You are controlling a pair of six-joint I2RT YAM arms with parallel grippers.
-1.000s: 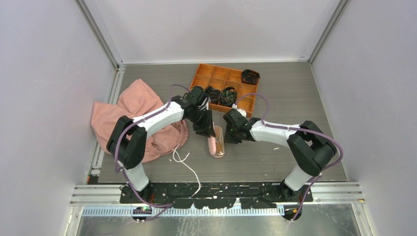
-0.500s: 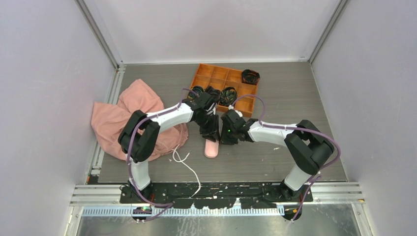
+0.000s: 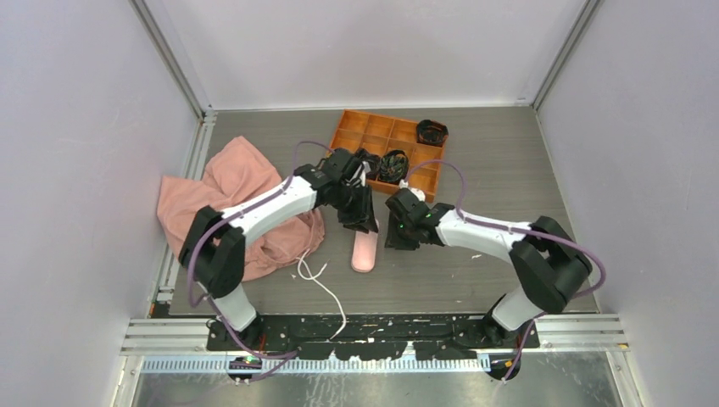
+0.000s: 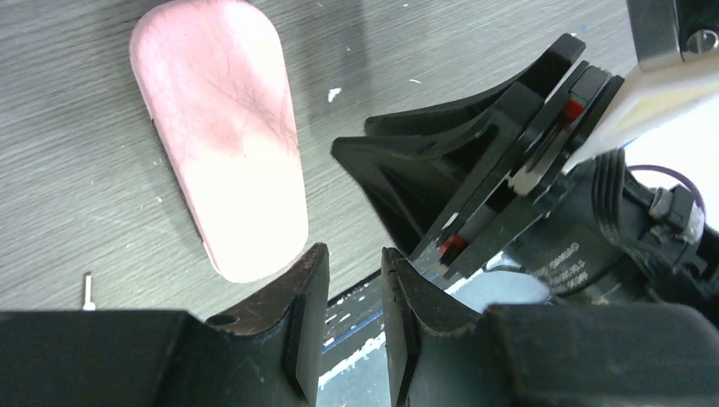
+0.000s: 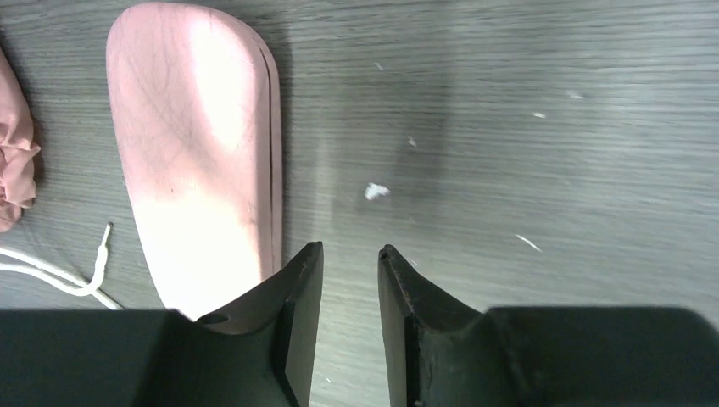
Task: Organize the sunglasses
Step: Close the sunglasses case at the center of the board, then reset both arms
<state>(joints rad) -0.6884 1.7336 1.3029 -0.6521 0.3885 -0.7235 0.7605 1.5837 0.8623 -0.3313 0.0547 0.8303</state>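
Both bent inward, left arm (image 3: 271, 200) and right arm (image 3: 483, 234) meet beside the pink case (image 3: 364, 252), left fingers (image 4: 298, 326) and right fingers (image 5: 297, 326) parted, empty.

L+R end effectors (image 4: 350, 263) (image 5: 349, 254) slightly ajar

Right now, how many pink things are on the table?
2: the pink case near the middle, and the crumpled pink cloth to its left. More could hide under the cloth.

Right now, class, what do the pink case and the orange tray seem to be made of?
Pink case: probably a hard shell in faux leather, satin; faint veined grain, side seam. Orange tray: likely rigid plastic, matte; thin, even dividers, uniform colour.
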